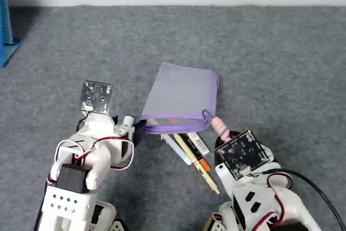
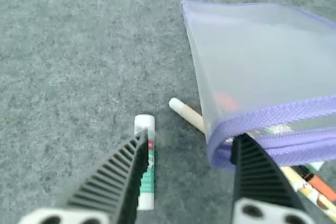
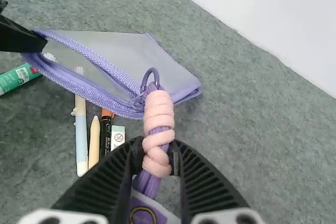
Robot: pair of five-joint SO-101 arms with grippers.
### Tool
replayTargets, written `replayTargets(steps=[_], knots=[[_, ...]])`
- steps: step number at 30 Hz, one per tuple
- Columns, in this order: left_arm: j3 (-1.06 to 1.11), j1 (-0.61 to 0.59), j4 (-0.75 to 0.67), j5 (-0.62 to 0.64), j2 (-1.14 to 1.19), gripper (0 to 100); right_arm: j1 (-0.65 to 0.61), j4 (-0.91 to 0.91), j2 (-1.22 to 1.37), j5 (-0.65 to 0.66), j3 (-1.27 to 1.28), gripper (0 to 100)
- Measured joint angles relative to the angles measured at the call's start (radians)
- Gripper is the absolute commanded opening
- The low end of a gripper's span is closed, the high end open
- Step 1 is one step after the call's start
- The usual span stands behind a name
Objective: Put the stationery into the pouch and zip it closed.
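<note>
Showing the left gripper [image 2: 191, 140] spread wide and empty, a glue stick [image 2: 145, 163] beside one jaw, the pouch [image 1: 181, 96] corner beside the other. The pouch, at the arms' 12 o'clock, looks light, limp and slick. Pens [image 1: 189, 152] jut from under its mouth toward 5 o'clock. The right gripper [image 3: 156, 153] pinches the pink zip pull [image 3: 157, 114], judged the surest hold.
</note>
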Motion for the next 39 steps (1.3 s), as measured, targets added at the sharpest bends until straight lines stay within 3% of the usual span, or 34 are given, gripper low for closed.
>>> replayTargets(steps=[8,19,25,30,39], knots=[[0.106,0.0,-0.078,-0.014,0.0,23,-0.002,0.0,0.0,0.0,0.0,0.8],[0.107,0.005,-0.087,-0.041,0.0,1,-0.003,0.0,-0.008,-0.002,0.0,1.4],[0.046,-0.063,-0.083,-0.044,0.0,1,-0.003,0.0,0.0,-0.003,0.0,17.3],[-0.063,-0.169,0.017,-0.044,0.0,1,-0.002,0.0,-0.017,-0.037,-0.002,28.3],[-0.242,-0.258,0.204,-0.044,0.0,1,0.0,0.087,-0.017,-0.1,0.0,28.9]])
